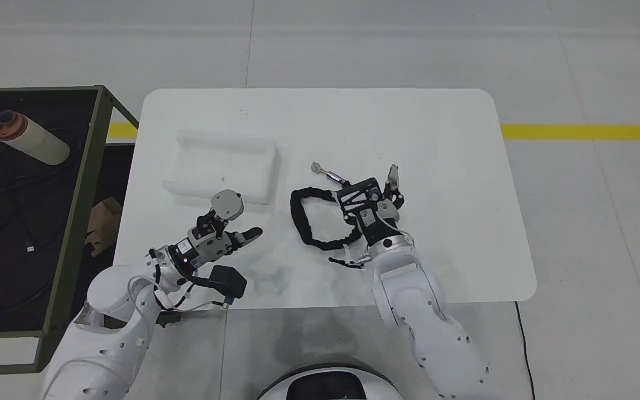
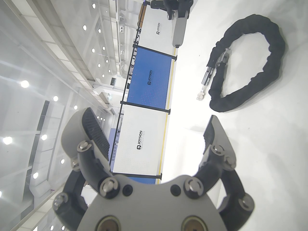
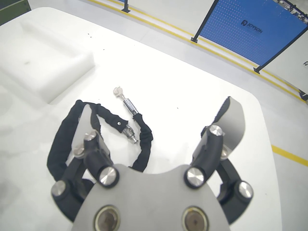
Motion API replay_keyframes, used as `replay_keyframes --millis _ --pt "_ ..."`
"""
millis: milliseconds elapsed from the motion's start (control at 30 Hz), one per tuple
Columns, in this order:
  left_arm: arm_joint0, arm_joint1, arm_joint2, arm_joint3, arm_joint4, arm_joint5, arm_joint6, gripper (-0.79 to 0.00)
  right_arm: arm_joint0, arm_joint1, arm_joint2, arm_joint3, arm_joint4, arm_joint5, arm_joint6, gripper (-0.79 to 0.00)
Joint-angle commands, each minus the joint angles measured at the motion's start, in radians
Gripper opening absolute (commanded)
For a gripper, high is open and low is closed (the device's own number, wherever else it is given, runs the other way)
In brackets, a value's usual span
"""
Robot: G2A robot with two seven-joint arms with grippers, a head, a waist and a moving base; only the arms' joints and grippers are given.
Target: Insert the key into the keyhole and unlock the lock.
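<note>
A black fabric-covered chain lock (image 1: 312, 222) lies looped in the middle of the white table (image 1: 450, 140). Its chrome cylinder (image 3: 130, 106) has the key (image 3: 117, 91) sticking out of one end. The chain's other end, a metal pin (image 3: 129, 133), lies loose beside the cylinder, apart from it. My right gripper (image 1: 372, 186) is open well above the table, over the chain's near-right side (image 3: 161, 118). My left gripper (image 1: 243, 219) is open off to the chain's left, tilted sideways (image 2: 154, 131). From there I see the chain (image 2: 267, 73) and the key (image 2: 199, 96).
A white foam tray (image 1: 222, 165) sits at the table's back left, close behind my left gripper. A dark green-framed cart (image 1: 92, 160) stands beside the table's left edge. The right end of the table is bare.
</note>
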Motion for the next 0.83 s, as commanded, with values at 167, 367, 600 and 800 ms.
replay_keyframes --millis 167,367,600,800 --pt "0.0 0.0 0.0 0.0 0.0 0.0 0.0 -0.001 0.0 0.0 0.0 0.0 -0.012 0.0 0.0 -0.001" --pt "0.0 0.0 0.0 0.0 0.0 0.0 0.0 -0.001 0.0 0.0 0.0 0.0 -0.011 0.0 0.0 -0.001" --pt "0.0 0.0 0.0 0.0 0.0 0.0 0.0 -0.001 0.0 0.0 0.0 0.0 -0.011 0.0 0.0 -0.001" --pt "0.0 0.0 0.0 0.0 0.0 0.0 0.0 -0.001 0.0 0.0 0.0 0.0 -0.011 0.0 0.0 -0.001"
